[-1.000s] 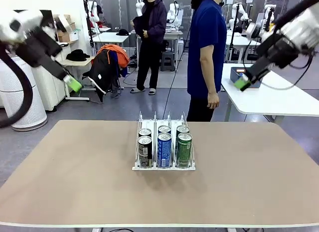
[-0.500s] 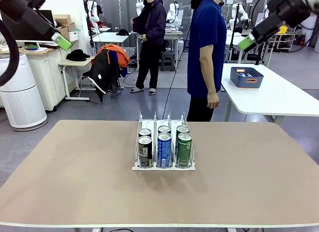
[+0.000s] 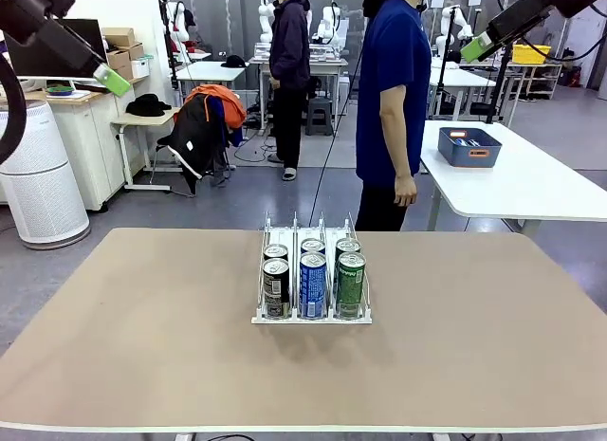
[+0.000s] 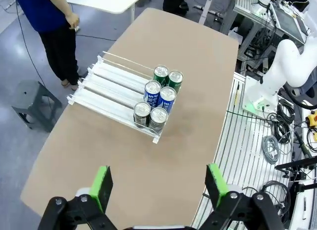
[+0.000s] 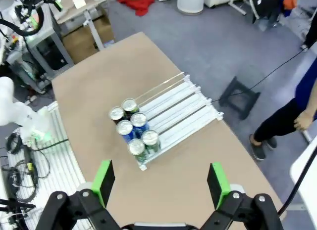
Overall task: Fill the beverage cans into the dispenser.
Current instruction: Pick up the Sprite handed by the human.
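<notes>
Beverage cans (image 3: 313, 285), six slim tall ones with silver tops, stand upright in the small clear-and-white three-lane dispenser (image 3: 310, 319) with thin wire dividers. They sit two per lane at its near end, at the middle of the front view: black in the picture-left lane, blue in the middle, green on the right. The rear cans are mostly hidden there but seem to match those in front. The dispenser sits on the tan rounded counter (image 3: 142, 318), below a person in a blue shirt (image 3: 394, 90) at the far edge. The left arm's fingers (image 3: 115, 79), black with green pads, hang in the upper left corner, the right arm's fingers (image 3: 474, 48) in the upper right. Both pairs are spread wide, gripping nothing.
</notes>
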Robot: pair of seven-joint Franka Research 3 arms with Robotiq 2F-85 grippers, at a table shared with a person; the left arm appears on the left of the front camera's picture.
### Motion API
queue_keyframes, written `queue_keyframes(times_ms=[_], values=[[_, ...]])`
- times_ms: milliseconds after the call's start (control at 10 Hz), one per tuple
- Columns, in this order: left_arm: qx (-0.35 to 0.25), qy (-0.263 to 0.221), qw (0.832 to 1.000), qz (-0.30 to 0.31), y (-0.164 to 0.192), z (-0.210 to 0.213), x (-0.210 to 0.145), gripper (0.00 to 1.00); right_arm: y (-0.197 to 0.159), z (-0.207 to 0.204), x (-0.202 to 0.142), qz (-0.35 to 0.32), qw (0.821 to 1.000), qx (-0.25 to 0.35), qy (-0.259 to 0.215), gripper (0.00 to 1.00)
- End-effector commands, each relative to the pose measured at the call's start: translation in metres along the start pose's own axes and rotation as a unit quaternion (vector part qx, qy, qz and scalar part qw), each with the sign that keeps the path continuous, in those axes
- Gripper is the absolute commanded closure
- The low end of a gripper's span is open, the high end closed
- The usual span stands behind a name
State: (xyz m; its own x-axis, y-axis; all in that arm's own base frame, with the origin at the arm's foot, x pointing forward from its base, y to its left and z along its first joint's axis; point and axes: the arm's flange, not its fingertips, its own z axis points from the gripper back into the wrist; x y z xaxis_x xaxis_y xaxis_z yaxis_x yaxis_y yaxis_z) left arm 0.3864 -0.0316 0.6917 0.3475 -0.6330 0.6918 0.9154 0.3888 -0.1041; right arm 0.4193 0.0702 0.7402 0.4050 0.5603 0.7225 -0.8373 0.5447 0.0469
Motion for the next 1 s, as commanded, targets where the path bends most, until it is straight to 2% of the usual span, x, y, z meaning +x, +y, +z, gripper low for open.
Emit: queue_keyframes(times_ms=[0,300,400,700,900], values=[[0.007,-0.005,1.000,-0.007,-0.003,0.010,0.006,0.00,0.004,0.000,0.000,-0.015,1.000,0.014,-0.002,0.00],[0.007,-0.005,1.000,-0.007,-0.003,0.010,0.006,0.00,0.000,-0.001,0.000,-0.002,1.000,0.002,0.000,0.00],[0.007,-0.005,1.000,-0.007,-0.003,0.010,0.006,0.00,-0.005,0.013,0.003,0.016,1.000,0.014,-0.005,0.00],[0.007,-0.005,1.000,-0.007,-0.003,0.010,0.006,0.00,-0.012,0.029,0.011,0.046,0.999,0.001,-0.014,0.00],[0.007,-0.005,1.000,-0.007,-0.003,0.010,0.006,0.00,-0.010,0.035,0.010,0.041,0.999,-0.010,-0.027,0.00]])
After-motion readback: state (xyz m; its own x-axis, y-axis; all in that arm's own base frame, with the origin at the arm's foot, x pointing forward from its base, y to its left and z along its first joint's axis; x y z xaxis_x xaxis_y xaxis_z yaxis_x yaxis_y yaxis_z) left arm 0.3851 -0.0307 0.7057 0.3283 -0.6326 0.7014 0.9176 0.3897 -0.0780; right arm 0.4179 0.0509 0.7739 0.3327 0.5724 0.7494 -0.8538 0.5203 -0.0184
